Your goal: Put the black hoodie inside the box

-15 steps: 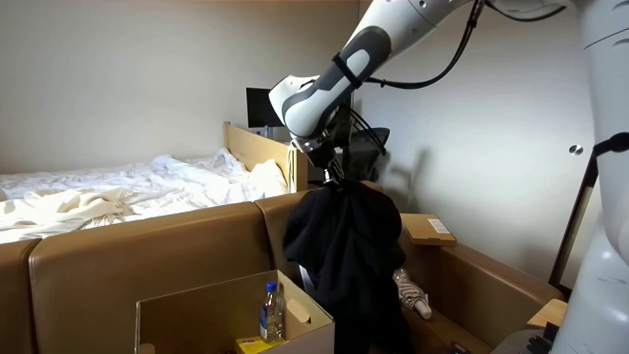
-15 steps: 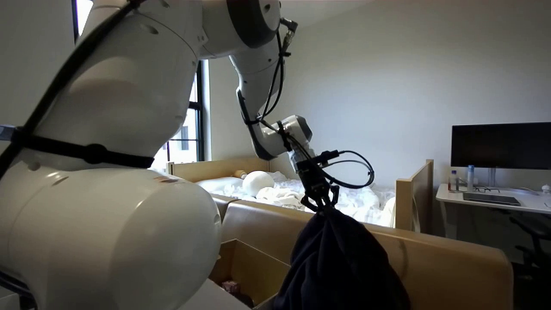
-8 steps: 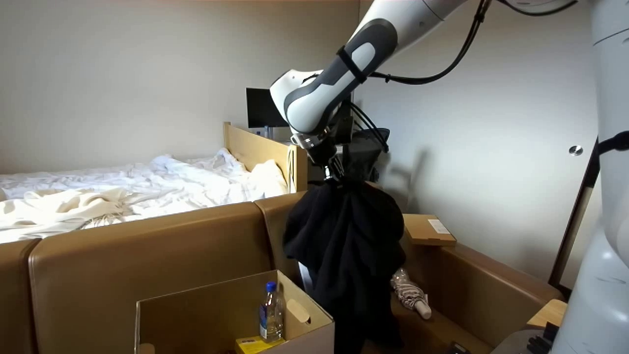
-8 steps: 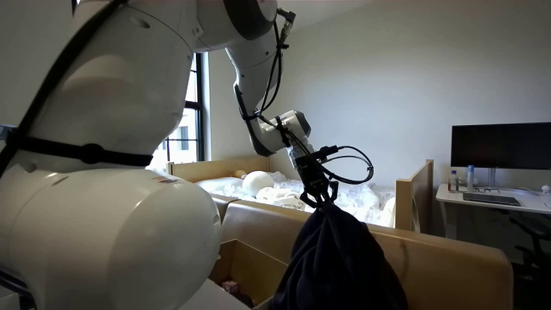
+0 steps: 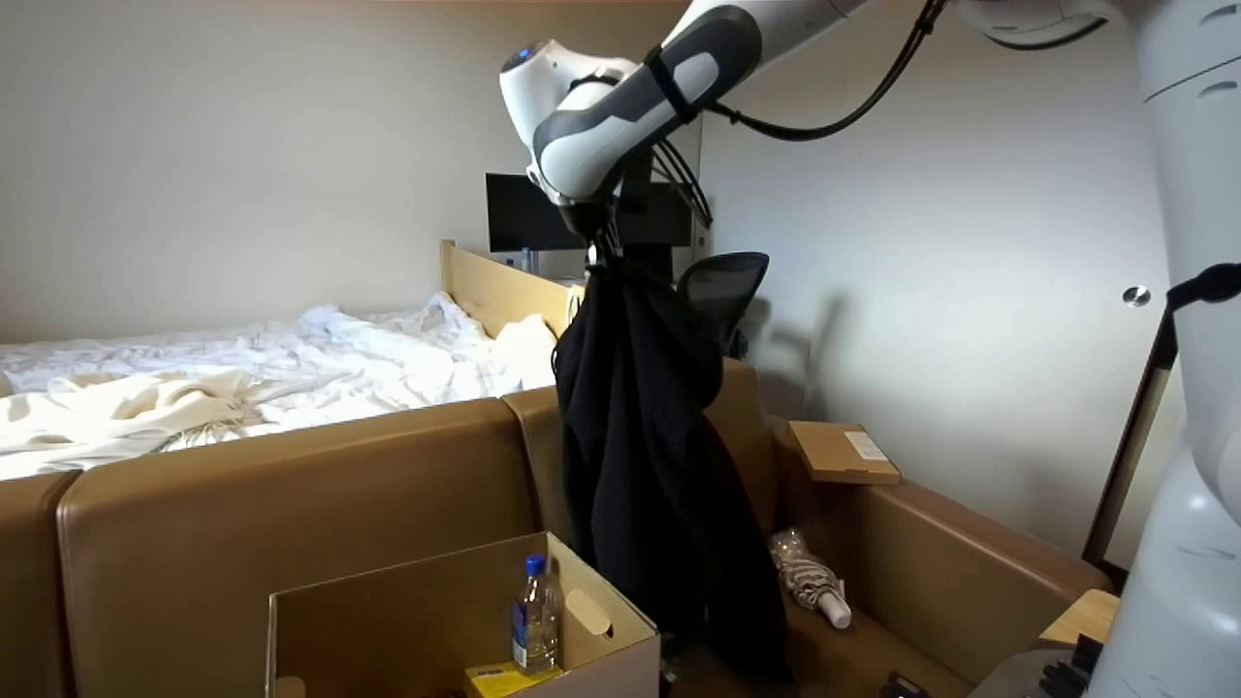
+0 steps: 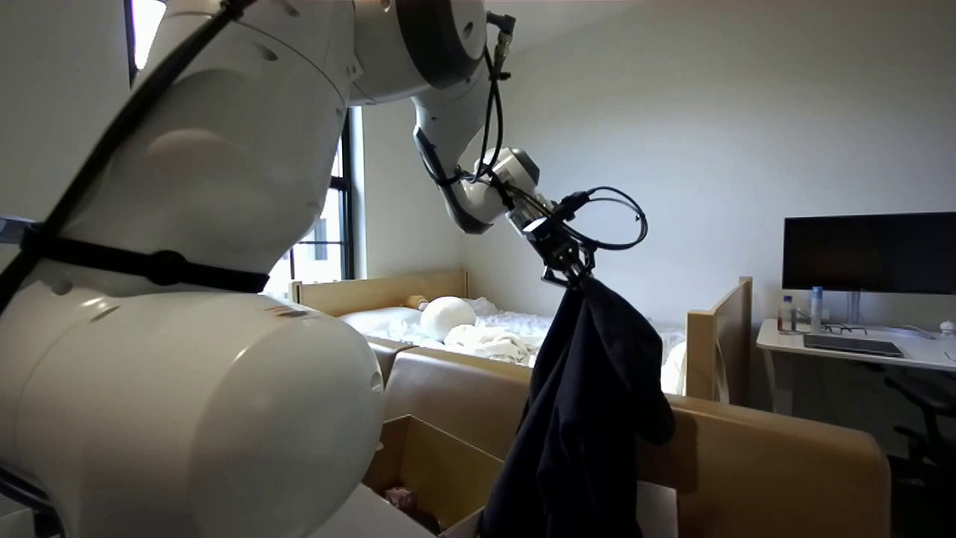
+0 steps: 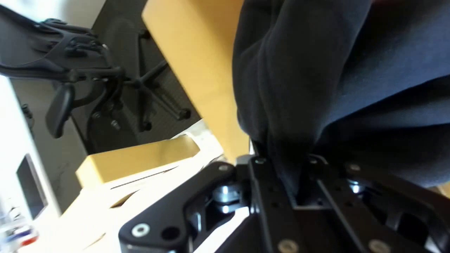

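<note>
My gripper [image 6: 573,281] is shut on the top of the black hoodie [image 6: 590,403] and holds it up above the brown sofa. The hoodie hangs long and limp in both exterior views [image 5: 650,436]; its lower end is cut off in an exterior view. In the wrist view the gripper [image 7: 286,161] pinches a gathered fold of the hoodie [image 7: 299,70]. The medium box with upright flaps cannot be made out; it is hidden or out of view. A pale upright panel [image 6: 657,509] shows behind the hoodie; I cannot tell what it belongs to.
A wide open cardboard box [image 5: 611,669] stands left of the hoodie, holding a bottle [image 5: 535,625] and a yellow pack [image 5: 506,681]. A small tan carton [image 5: 843,454] lies on the sofa's arm [image 5: 970,553]. A folded umbrella [image 5: 812,582] lies on the seat. The sofa back [image 5: 291,514] runs behind.
My gripper has risen with the hoodie and shifted left in an exterior view. The hoodie hangs longer and narrower, and a pale panel has come into sight behind it.
</note>
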Motion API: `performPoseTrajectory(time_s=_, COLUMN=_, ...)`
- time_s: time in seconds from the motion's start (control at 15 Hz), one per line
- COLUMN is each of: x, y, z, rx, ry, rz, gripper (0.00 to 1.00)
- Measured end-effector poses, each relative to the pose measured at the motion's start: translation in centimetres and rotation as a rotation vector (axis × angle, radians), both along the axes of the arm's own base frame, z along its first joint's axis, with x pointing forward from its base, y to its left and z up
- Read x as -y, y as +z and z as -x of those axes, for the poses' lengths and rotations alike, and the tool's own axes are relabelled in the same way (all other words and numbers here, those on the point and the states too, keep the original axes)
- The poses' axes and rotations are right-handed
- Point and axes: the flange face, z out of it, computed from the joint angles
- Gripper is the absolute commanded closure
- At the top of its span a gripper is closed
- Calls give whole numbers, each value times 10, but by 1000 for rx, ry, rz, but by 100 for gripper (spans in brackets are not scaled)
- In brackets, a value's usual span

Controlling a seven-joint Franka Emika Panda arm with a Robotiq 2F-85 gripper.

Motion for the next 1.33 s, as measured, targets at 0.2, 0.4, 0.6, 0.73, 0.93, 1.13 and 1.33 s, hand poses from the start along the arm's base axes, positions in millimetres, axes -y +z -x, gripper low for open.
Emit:
performPoseTrajectory(time_s=0.2, x=-10, y=71, z=-15, rx=144, ry=17, rz=38, gripper=92)
performPoseTrajectory(time_s=0.4, x=-31, y=142, z=-13, rx=281, ry=13, rz=78, gripper=92)
performPoseTrajectory(time_s=0.6, x=-57, y=211, z=4, rx=413, ry=-34, rz=99, gripper=92)
performPoseTrajectory(time_s=0.73, x=-76, y=254, z=22, rx=499, ry=-69, rz=119, gripper=92)
performPoseTrajectory(time_s=0.93, x=-110, y=309, z=56, rx=623, ry=-108, rz=174, gripper=92)
performPoseTrajectory(time_s=1.13, x=-149, y=349, z=94, rx=730, ry=-158, rz=253, gripper=92)
performPoseTrajectory(time_s=1.33, x=-186, y=341, z=117, rx=715, ry=-190, rz=342, gripper=92)
